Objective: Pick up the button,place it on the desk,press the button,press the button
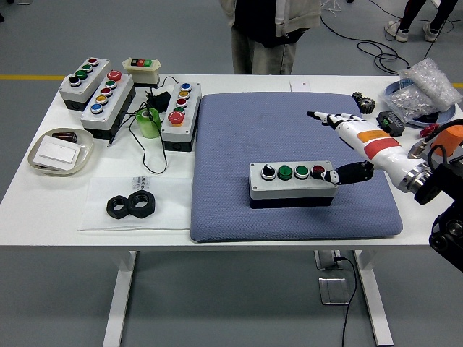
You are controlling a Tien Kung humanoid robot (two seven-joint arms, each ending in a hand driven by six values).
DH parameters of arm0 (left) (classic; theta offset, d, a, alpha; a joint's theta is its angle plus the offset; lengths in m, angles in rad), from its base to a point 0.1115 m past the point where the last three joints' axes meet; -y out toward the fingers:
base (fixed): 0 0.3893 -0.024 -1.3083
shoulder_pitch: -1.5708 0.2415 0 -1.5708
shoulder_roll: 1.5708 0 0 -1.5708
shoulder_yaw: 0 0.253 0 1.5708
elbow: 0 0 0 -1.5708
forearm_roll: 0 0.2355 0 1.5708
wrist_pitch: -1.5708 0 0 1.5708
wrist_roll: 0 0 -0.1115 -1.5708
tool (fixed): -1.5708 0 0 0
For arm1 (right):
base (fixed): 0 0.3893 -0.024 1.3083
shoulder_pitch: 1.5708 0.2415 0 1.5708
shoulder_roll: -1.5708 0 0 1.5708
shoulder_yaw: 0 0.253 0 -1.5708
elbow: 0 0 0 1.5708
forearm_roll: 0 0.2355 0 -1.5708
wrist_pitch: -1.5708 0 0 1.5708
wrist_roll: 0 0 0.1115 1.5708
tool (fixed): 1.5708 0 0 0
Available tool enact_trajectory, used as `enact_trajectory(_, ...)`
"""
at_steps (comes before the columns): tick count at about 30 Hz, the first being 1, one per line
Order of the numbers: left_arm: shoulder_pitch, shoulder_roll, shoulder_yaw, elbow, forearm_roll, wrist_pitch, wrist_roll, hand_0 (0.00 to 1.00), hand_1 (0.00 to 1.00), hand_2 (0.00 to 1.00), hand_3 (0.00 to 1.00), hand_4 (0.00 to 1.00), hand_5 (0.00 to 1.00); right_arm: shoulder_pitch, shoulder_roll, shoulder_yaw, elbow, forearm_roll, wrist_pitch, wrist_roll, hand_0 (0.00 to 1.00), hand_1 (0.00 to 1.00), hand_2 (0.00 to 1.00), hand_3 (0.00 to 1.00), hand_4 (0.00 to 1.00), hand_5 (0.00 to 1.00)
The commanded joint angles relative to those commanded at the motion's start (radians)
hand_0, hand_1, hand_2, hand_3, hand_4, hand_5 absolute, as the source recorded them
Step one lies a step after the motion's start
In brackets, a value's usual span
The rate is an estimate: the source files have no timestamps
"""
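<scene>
A grey button box (292, 183) with several buttons in a row, black, two green and red, lies flat on the blue mat (239, 144). My right hand (340, 137) is open just right of the box, fingers stretched toward the far side and thumb (340, 176) pointing at the box's right end. It holds nothing. The left arm is out of view.
Several other button boxes (107, 101) stand at the far left with a green tape roll (150, 123). A tray (61, 151) and black nuts (132, 205) lie at the left. Bags and an orange part (450, 137) crowd the far right. A person (264, 32) stands behind the table.
</scene>
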Motion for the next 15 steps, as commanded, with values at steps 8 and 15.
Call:
enact_trajectory(8, 0.003, -0.002, -0.010, 0.000, 0.013, -0.002, 0.005, 0.683, 0.655, 0.753, 0.790, 0.707, 0.998, -0.032, -0.032, 0.026, 0.018, 0.050, 0.069, -0.038, 0.118, 0.071, 0.217, 0.781, 0.776, 0.383)
enact_trajectory(15, 0.008, -0.004, -0.020, 0.001, 0.026, -0.003, 0.008, 0.683, 0.655, 0.754, 0.791, 0.709, 0.998, -0.041, -0.029, -0.005, 0.028, 0.035, 0.158, -0.067, 0.049, 0.002, 0.136, 0.767, 0.760, 0.404)
